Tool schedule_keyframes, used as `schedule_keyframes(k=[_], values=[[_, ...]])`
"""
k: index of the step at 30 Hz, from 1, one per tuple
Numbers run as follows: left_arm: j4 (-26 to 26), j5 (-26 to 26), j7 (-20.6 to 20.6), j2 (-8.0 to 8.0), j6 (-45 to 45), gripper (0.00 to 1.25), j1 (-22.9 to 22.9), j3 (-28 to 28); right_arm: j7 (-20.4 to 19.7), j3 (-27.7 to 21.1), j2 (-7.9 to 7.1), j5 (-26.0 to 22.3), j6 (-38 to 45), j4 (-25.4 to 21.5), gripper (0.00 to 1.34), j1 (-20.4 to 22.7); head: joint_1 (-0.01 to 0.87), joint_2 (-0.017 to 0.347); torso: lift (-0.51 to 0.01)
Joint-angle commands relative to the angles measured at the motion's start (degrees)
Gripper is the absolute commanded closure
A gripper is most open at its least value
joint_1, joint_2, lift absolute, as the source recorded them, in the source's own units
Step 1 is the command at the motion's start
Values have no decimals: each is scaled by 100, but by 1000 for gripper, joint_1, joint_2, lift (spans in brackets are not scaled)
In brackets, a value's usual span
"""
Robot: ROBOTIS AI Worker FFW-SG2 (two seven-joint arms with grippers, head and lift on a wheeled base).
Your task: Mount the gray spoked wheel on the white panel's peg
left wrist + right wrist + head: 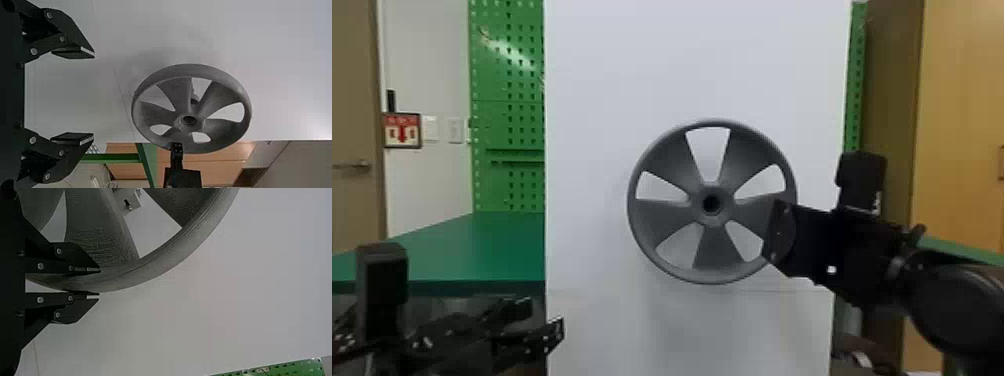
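While two right fingers [782,231] clasp one wheel [713,250], two left fingers [548,336] gape.

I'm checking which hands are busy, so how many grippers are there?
2. The right gripper is clamped on the right rim of the wheel; the left gripper is open, lower left in the head view.

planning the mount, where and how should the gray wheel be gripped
Likely best by its outer rim, from the robot's right, where the right gripper has it, one finger to each side of that narrow band. The wheel stands upright, facing the robot, so a side grip leaves the central hub hole uncovered.
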Motion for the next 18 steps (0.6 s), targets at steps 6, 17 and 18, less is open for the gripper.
schedule_keyframes(k=[6, 17, 18], values=[[0, 0, 0, 0, 0, 504, -4, -9, -1, -88, 114, 86, -97, 258, 1325, -103, 84, -8, -484], [0, -9, 0, 0, 0, 504, -13, -18, -1, -150, 237, 165, -193, 557, 1325, -252, 84, -8, -484], [0, -9, 0, 0, 0, 504, -13, -18, -1, -150, 254, 174, -211, 601, 1325, -261, 84, -8, -484]])
